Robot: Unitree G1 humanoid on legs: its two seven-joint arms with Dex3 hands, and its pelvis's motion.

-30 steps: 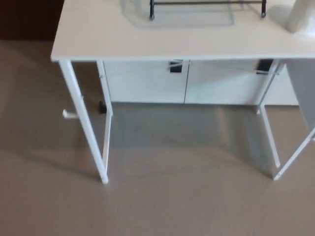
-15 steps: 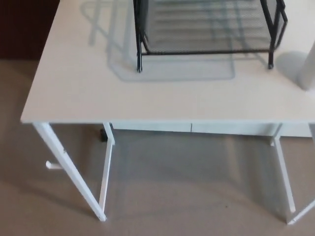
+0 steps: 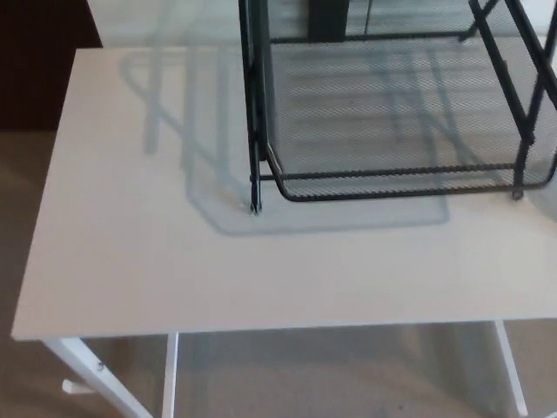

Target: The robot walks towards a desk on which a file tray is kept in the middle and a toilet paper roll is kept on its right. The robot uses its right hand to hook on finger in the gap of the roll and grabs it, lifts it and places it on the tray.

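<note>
A black wire-mesh file tray [image 3: 392, 178] stands on the white desk [image 3: 157, 261], filling the upper right of the head view, its front rim facing me. The toilet paper roll is out of the picture past the right edge. Neither of my hands shows in the view.
The desk's front edge [image 3: 261, 329] runs across the lower part of the picture, with white legs [image 3: 96, 374] and beige floor below it. A dark panel [image 3: 39, 61] stands beyond the desk's left side.
The camera has come closer to the desk: the tray and desktop now fill more of the picture, and the roll at the right edge has slipped out of view.
</note>
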